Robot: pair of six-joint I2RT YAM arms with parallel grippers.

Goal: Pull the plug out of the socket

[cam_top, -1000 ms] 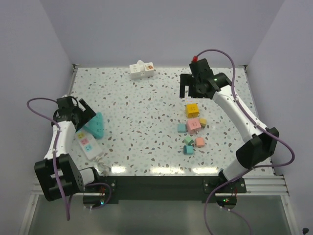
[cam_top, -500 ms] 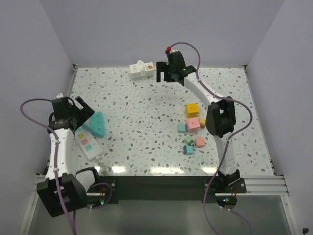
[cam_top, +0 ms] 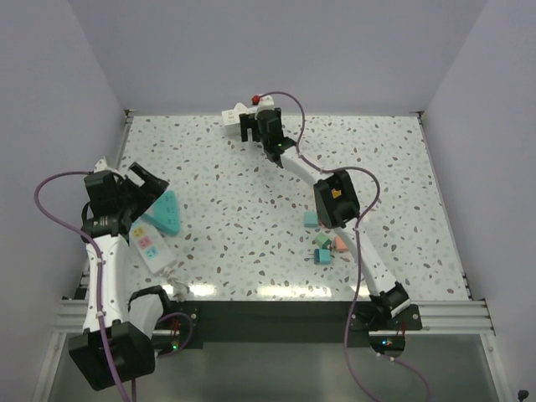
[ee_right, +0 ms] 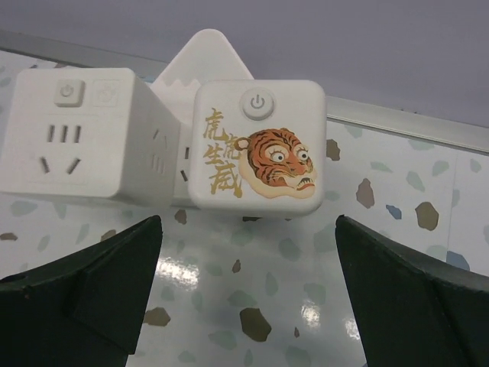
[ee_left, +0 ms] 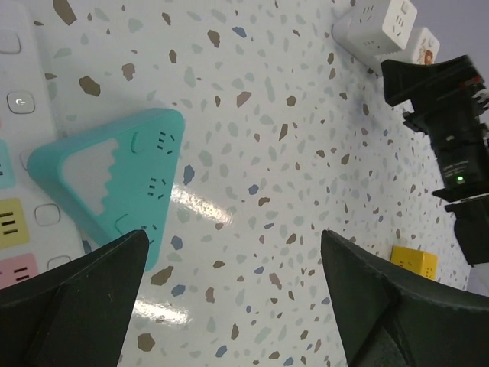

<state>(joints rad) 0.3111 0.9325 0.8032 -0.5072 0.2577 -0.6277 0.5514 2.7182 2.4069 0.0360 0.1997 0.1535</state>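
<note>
A white cube socket [ee_right: 69, 145] lies at the table's far edge, joined to a white triangular piece [ee_right: 206, 53]. A white cube plug with a tiger picture [ee_right: 256, 145] sits against them on the right. My right gripper [ee_right: 246, 223] is open just in front of the tiger plug, one finger to each side, touching nothing. From above, the right gripper [cam_top: 254, 127] covers only the right part of this white group [cam_top: 231, 118]. My left gripper [ee_left: 234, 237] is open over bare table, far from the plug, beside a teal triangular socket [ee_left: 114, 180].
A white power strip with coloured outlets [cam_top: 146, 243] lies by the left arm, under the teal triangle [cam_top: 164, 213]. Several small coloured cubes [cam_top: 322, 241] sit right of centre, partly under the right arm's elbow [cam_top: 335, 197]. A yellow cube [ee_left: 415, 262] shows in the left wrist view. Walls close the far side.
The right arm has swung left along the far edge, from the right side to the white socket group. The left arm has shifted slightly. Both grippers stayed open.
</note>
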